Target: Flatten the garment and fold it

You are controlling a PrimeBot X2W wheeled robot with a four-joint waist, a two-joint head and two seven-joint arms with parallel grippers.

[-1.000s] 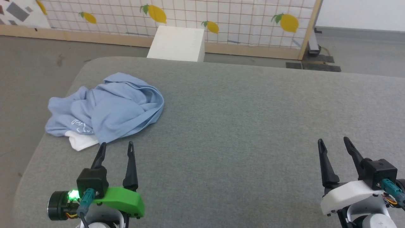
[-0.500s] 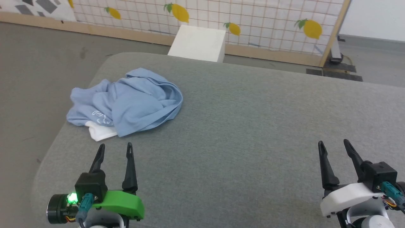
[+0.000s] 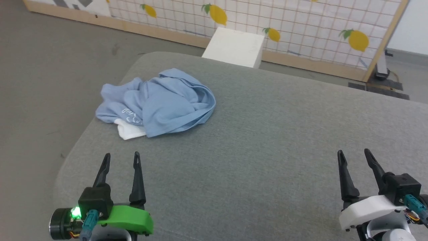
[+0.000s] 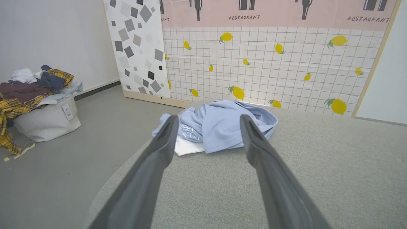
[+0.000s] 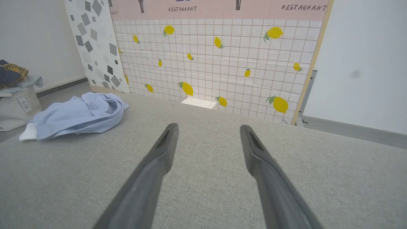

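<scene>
The garment (image 3: 160, 102) is a light blue T-shirt lying crumpled in a heap near the far left corner of the grey padded table (image 3: 267, 134), with a white patch poking out at its near edge. My left gripper (image 3: 121, 156) hovers open a short way in front of it, nothing between its fingers. In the left wrist view the garment (image 4: 219, 124) lies straight ahead beyond the open left gripper (image 4: 208, 118). My right gripper (image 3: 353, 153) stands open at the lower right, far from the shirt. The right wrist view has the garment (image 5: 79, 116) at the left and the open right gripper (image 5: 208, 127).
A white box (image 3: 234, 50) stands on the floor behind the table, before a lemon-patterned screen (image 3: 301, 23). A grey basket heaped with clothes (image 4: 38, 105) sits on the floor to the left. The table's left edge runs close to the shirt.
The head camera has turned left, so the whole picture has shifted right. The garment keeps its place, while both grippers have moved a short way across the table and stay open.
</scene>
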